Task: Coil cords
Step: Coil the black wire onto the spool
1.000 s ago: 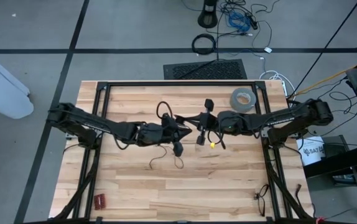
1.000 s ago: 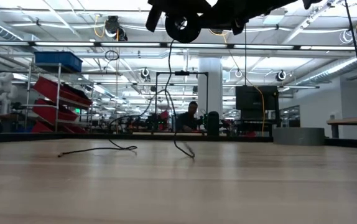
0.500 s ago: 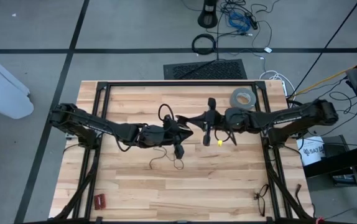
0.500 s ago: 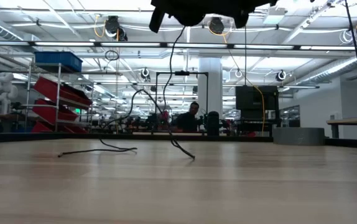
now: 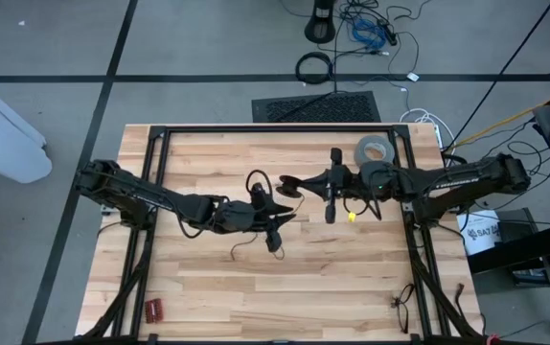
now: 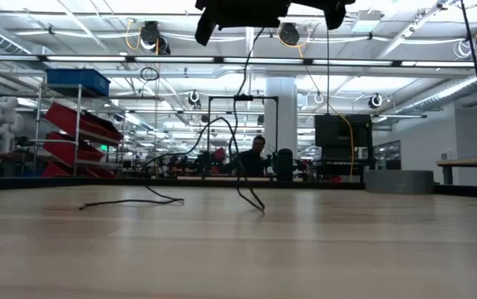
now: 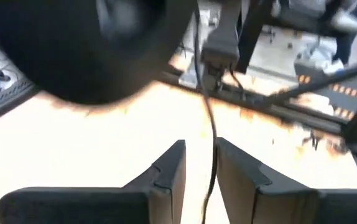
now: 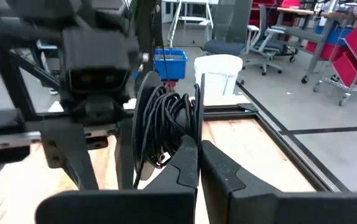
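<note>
The cord is one thin black wire. Part of it is wound into a coil [image 8: 166,121] on a spool, and my right gripper [image 8: 197,163] is shut on that spool above the table's middle [image 5: 299,182]. From there the wire hangs down [image 6: 240,124] to the table, where its loose end lies [image 5: 241,247]. My left gripper [image 7: 198,171] stands open next to the coil [image 5: 285,209]. A stretch of the wire [image 7: 212,146] runs through the gap between its fingers; I cannot tell whether it touches them. My right gripper pinches the spool's thin rim [image 8: 185,134] between its two fingers. The fingers come nearly level from the table's right side. The coil stands upright on edge, lifted clear of the table, and the rest of the wire hangs slack below it.
A grey tape roll [image 5: 372,151] lies at the far right of the table. A small red thing [image 5: 152,309] sits near the front left corner, and a dark tangle [image 5: 401,305] lies at the front right. A black frame [image 5: 275,129] rims the table.
My right gripper has gone toward the table's right edge and up with the coil, which has risen out of the low view's top. The hanging wire has been drawn up with it, and its loop stands higher. The loose end has stayed on the table.
</note>
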Robot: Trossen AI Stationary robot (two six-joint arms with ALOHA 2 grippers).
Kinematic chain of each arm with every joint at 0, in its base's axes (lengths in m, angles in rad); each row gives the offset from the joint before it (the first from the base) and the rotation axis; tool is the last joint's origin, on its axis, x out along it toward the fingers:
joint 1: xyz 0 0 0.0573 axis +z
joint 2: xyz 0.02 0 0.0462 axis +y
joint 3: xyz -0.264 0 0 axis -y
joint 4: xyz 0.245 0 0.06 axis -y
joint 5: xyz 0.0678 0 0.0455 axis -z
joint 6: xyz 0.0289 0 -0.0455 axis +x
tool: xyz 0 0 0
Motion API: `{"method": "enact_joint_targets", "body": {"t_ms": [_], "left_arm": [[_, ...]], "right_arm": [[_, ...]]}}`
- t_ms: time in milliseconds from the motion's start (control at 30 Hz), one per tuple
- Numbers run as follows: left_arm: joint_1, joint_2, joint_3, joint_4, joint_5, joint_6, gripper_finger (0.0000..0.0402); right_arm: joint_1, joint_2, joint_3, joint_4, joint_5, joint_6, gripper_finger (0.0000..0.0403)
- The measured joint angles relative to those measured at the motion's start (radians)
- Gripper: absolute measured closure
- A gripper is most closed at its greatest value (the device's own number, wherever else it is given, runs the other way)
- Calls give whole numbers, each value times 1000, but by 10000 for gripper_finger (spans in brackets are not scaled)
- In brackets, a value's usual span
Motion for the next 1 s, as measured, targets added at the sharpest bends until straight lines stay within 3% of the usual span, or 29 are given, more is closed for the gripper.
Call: {"method": "enact_joint_targets", "body": {"t_ms": [167,400,767,1000], "left_arm": [[-26,0,-1,-81,-8,-5,310],[-85,13,-64,3,-59,76,310],[-90,259,-130,572,-144,284,310],[-63,321,-130,649,-157,328,311]], "right_arm": [[0,-51,0,-36,-72,22,403],[1,-112,0,-81,-189,30,403],[17,-135,0,-100,-207,24,403],[21,-146,0,-106,-207,17,403]]}}
